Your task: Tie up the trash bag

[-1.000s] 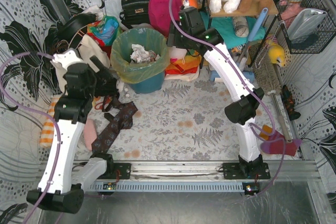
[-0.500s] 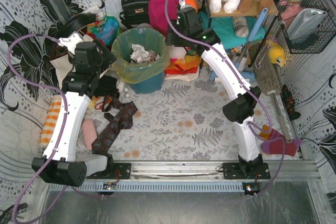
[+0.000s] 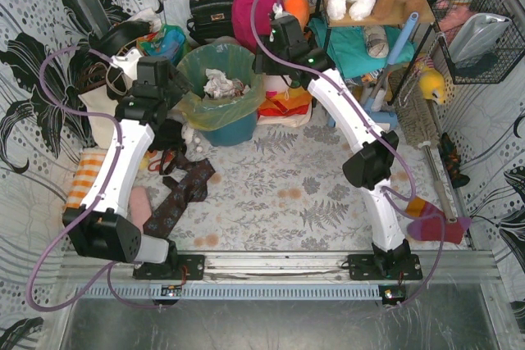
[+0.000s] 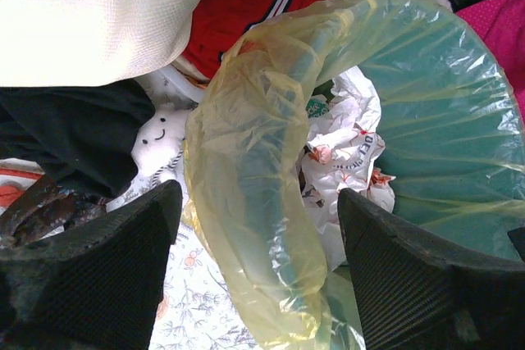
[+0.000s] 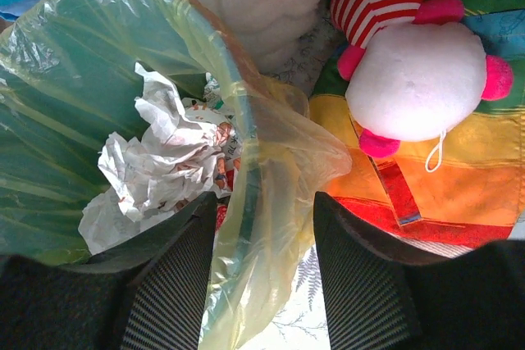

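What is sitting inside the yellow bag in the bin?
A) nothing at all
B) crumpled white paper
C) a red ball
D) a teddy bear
B: crumpled white paper lies inside the open trash bag, and it shows in all three views.

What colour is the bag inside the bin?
The trash bag is see-through yellow-green, clearest in the left wrist view.
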Robot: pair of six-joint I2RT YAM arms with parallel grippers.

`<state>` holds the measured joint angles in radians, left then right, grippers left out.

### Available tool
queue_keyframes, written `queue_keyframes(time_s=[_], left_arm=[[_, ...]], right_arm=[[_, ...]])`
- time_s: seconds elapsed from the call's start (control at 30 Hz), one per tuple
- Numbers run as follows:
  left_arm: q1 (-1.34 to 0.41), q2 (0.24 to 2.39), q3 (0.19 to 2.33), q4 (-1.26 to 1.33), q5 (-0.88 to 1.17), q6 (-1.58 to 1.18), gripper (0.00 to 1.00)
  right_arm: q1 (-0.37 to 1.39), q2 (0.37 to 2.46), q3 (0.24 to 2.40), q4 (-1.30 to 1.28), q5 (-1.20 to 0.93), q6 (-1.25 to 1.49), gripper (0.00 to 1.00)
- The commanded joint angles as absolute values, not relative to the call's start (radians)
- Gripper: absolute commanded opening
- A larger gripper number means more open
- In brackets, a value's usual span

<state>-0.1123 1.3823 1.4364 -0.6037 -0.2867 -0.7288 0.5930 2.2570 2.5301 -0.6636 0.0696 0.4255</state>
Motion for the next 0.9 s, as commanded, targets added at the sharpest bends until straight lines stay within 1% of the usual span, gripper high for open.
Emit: queue_keyframes(time_s=[0.0,0.13,0.4,0.67,0.77,0.87], left_arm=[[-0.121,1.422,1.484,-0.579,-0.326,-0.756,0.84],[-0.121,1.448,1.486,-0.574,-0.333,-0.768,0.76],[-0.125,1.489,1.500,-0.548,-0.331,-0.776,0.51],[-0.132,1.530,1.522,-0.546,-0.304,-0.775,0.39],[-0.133,1.533,1.523,-0.546,-0.297,-0.774,0.33],[-0.135,1.533,1.528,-0.543,-0.273,-0.765,0.26]], right_arm=[[0.597,2.286,2.556,-0.623,0.044,0.440,0.51],[0.598,2.299,2.556,-0.620,0.035,0.443,0.49],[0.598,2.312,2.545,-0.618,0.018,0.448,0.47],[0.597,2.315,2.545,-0.616,0.000,0.448,0.39],[0.597,2.311,2.541,-0.617,-0.004,0.449,0.34],[0.597,2.311,2.540,-0.617,-0.022,0.447,0.34]])
